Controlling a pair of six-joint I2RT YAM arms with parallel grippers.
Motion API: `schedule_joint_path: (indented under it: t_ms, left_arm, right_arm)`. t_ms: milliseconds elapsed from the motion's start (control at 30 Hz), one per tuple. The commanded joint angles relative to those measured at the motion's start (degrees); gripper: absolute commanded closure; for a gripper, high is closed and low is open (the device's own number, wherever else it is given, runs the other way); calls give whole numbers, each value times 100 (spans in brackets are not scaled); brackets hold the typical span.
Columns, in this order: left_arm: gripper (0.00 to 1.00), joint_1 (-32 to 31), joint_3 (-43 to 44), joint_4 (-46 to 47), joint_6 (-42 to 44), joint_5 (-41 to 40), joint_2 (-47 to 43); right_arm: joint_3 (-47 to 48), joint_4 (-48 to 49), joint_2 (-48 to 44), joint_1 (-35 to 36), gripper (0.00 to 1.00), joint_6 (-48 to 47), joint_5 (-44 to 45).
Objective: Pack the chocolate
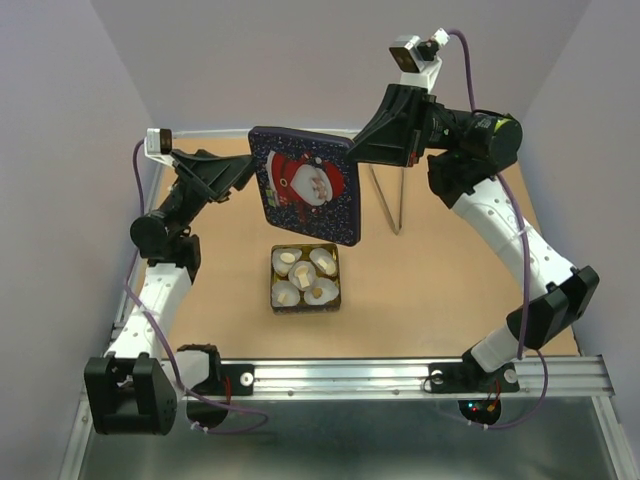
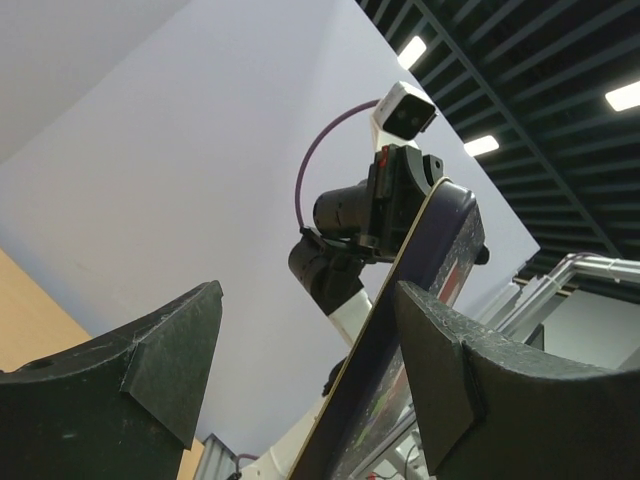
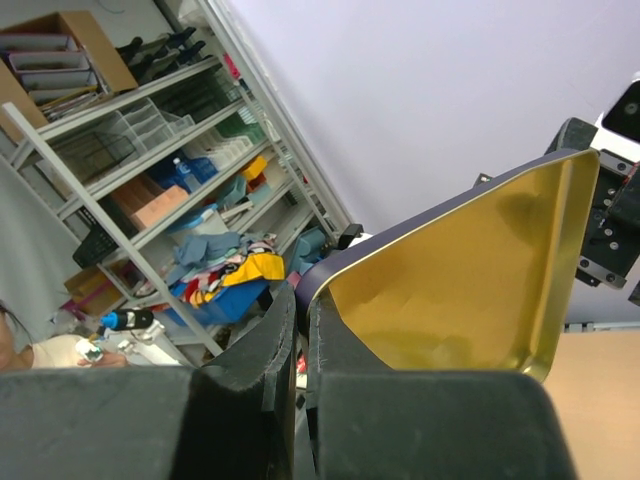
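My right pincer [image 1: 352,150] clamps the dark-blue Santa-printed metal lid [image 1: 305,195], tilted above the square tin [image 1: 305,308] of cream-and-brown chocolate pieces [image 1: 298,273]. My left pincer [image 1: 245,172] gapes beside the lid, with long metal tweezers [image 1: 390,200] nearby.

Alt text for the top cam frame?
The right gripper holds a Santa-printed tin lid in the air near an open tin, with the left gripper at the lid's opposite edge. The tin sits on a brown table, holding chocolates in paper cups.
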Motion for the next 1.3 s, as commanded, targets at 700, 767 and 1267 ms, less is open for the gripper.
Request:
schedule_joint_path:
  t_ms: [700, 767, 1267]
  left_arm:
    - [19, -720, 604, 2663, 996, 290, -599]
    - [19, -808, 604, 2522, 1119, 299, -599]
    - [73, -967, 490, 2239, 1297, 633, -591]
  right_arm:
    - [-140, 326, -272, 18, 99, -126, 221]
    - [-140, 335, -255, 9, 99, -126, 221]
    - [-105, 326, 123, 9, 84, -143, 133]
